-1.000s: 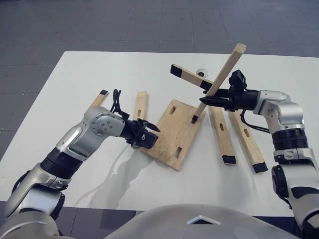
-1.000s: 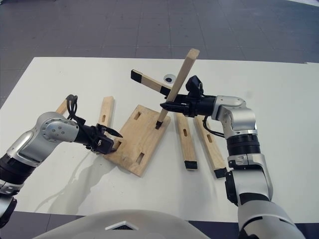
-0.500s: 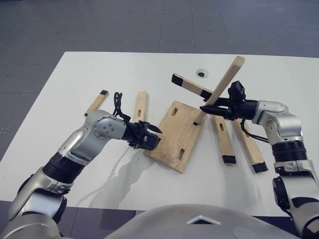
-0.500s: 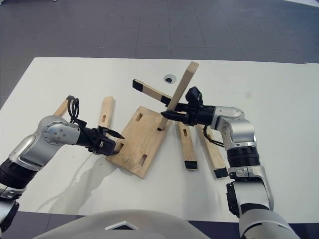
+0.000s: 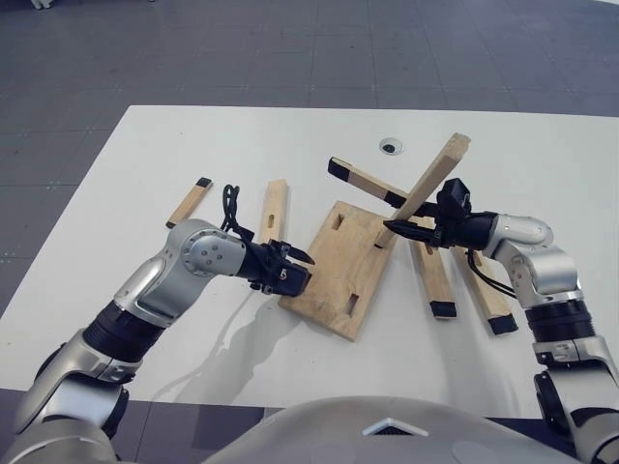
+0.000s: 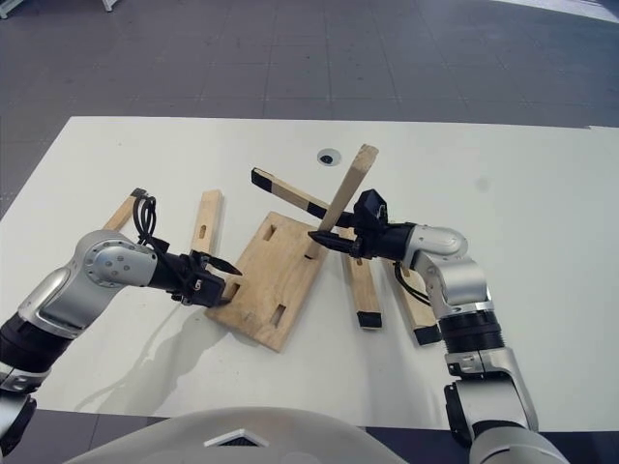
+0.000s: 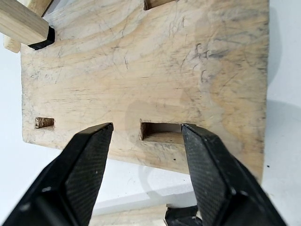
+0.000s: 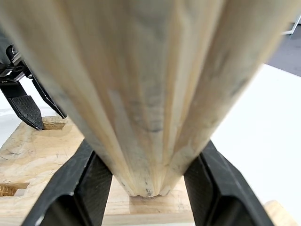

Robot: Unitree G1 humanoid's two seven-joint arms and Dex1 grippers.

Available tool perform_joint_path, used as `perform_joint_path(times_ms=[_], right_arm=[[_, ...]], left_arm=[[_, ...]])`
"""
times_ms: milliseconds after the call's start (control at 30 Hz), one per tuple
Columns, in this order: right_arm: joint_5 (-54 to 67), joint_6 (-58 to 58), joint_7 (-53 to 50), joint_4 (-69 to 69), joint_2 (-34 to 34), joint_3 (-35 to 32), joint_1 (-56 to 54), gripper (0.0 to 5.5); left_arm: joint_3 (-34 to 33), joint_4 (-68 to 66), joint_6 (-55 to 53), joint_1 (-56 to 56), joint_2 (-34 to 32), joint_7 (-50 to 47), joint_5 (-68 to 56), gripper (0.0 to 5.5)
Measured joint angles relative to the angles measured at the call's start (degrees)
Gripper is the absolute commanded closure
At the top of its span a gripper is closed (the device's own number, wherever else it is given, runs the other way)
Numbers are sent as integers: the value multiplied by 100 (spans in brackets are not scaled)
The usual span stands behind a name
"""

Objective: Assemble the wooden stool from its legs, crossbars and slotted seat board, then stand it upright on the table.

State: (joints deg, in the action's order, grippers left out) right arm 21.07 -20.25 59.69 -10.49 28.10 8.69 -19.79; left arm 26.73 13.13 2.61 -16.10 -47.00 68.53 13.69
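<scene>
Surface: white table (image 5: 145, 155), grey floor behind.
Seat board (image 5: 338, 280): laid flat mid-table, likely rigid; edge flanked by left gripper (image 5: 295, 269), jaws spread.
Leg (image 5: 432, 182): probably light, stiff; clamped low by right gripper (image 5: 411, 230), tilted.

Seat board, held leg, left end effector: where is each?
seat board (image 5: 336, 268): left eye view, bare top face.
held leg (image 5: 440, 170): left eye view, upper shaft.
left end effector (image 5: 302, 273): left eye view, between fingertips.

A round cable hole (image 5: 390, 146) sits in the white table (image 5: 145, 174), beyond the right gripper (image 5: 406, 220); grey tiled floor (image 5: 242, 48) lies farther off.
</scene>
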Motion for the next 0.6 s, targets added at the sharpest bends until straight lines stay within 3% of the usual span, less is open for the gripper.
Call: perform_joint_path(times_ms=[333, 367, 600], right_arm=[[55, -373, 144, -606, 0, 140, -532, 347], [62, -373, 128, -594, -1, 140, -522, 309], [-83, -870, -228, -819, -67, 339, -214, 192]], left_arm=[[0, 62, -169, 22, 51, -5, 19, 280], [0, 69, -188, 24, 51, -5, 19, 280], [14, 275, -206, 183, 205, -46, -33, 280]])
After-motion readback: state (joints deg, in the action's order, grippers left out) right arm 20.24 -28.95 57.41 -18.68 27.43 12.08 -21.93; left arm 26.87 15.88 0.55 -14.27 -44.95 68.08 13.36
